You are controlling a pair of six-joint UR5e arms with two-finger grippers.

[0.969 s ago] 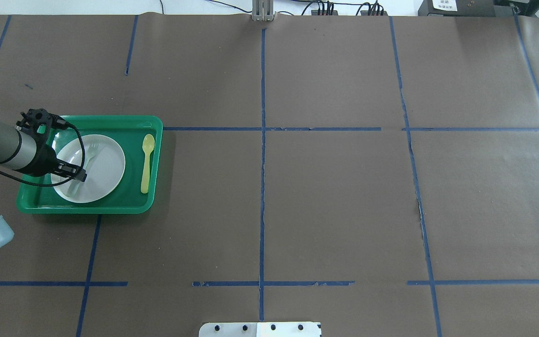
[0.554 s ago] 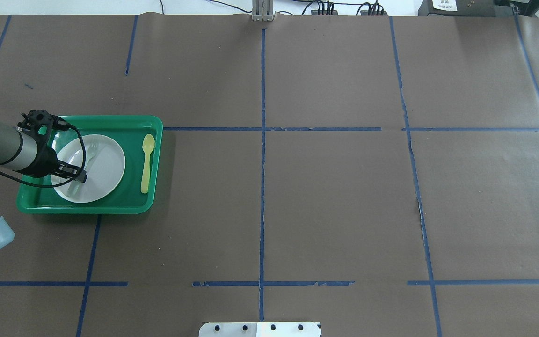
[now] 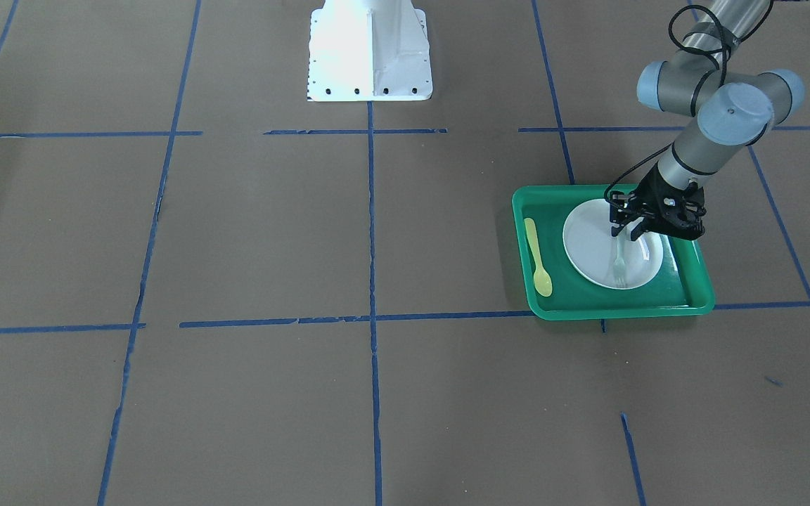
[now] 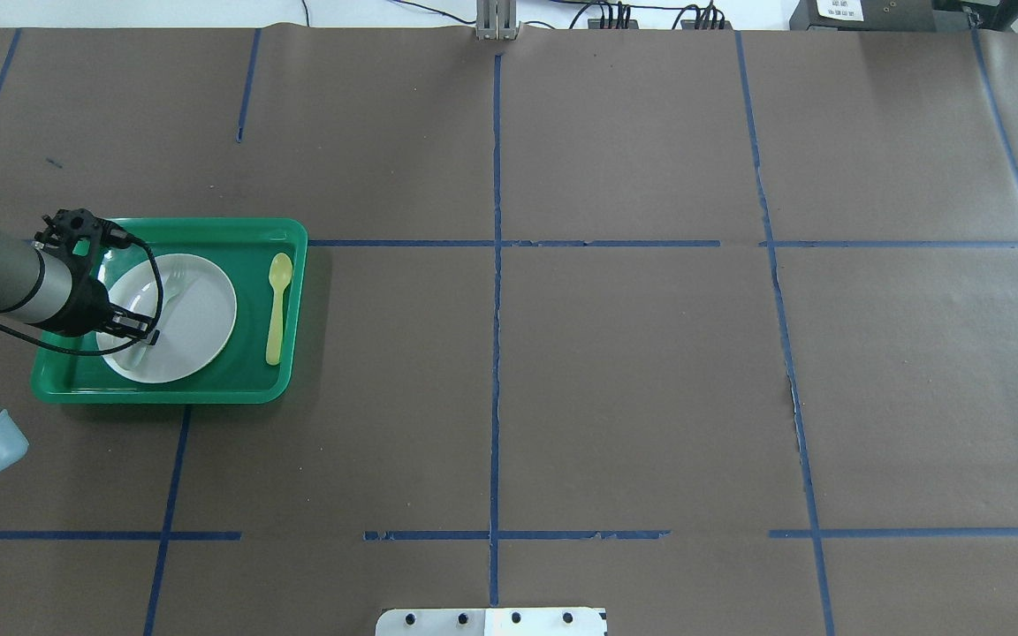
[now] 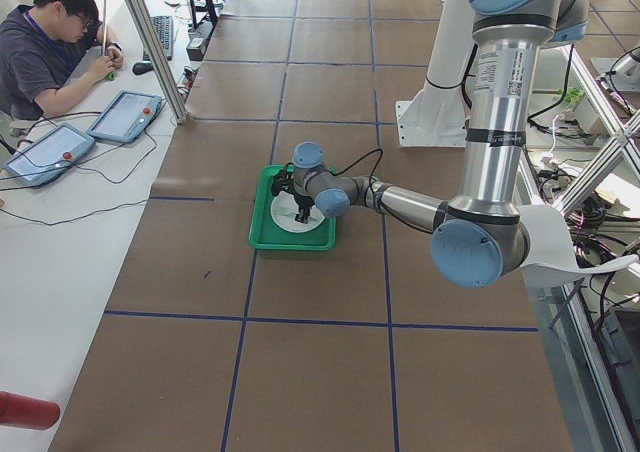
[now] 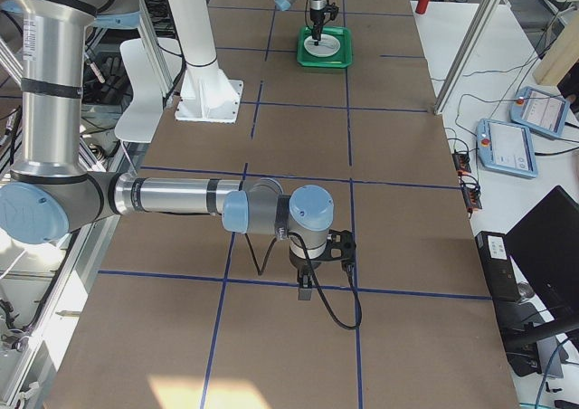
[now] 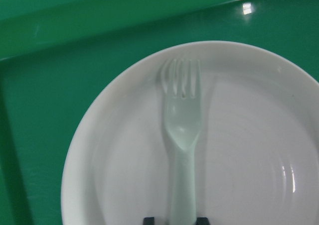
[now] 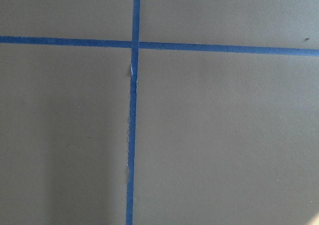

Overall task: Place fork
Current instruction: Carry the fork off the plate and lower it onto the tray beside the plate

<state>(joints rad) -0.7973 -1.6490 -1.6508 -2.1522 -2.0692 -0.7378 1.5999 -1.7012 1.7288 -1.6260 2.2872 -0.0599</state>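
Observation:
The pale translucent fork (image 7: 183, 130) lies flat on the white plate (image 7: 249, 135), with its tines toward the tray's far rim. It also shows in the overhead view (image 4: 163, 305) and the front view (image 3: 619, 266). The plate (image 4: 204, 322) sits in the green tray (image 4: 208, 231). My left gripper (image 4: 148, 339) hangs over the fork's handle end. It is open by a narrow gap, with a fingertip (image 7: 149, 220) on each side of the handle. My right gripper (image 6: 306, 293) hovers over bare table far away; I cannot tell whether it is open or shut.
A yellow spoon (image 4: 277, 305) lies in the tray to the right of the plate. The tray (image 3: 609, 309) has raised rims. Blue tape lines cross the brown table. The white robot base (image 3: 370, 49) stands at the table's edge. A person (image 5: 50, 42) sits beyond the table's end.
My left arm has stayed still, and its gripper has closed slightly. The fork has stayed in place on the plate.

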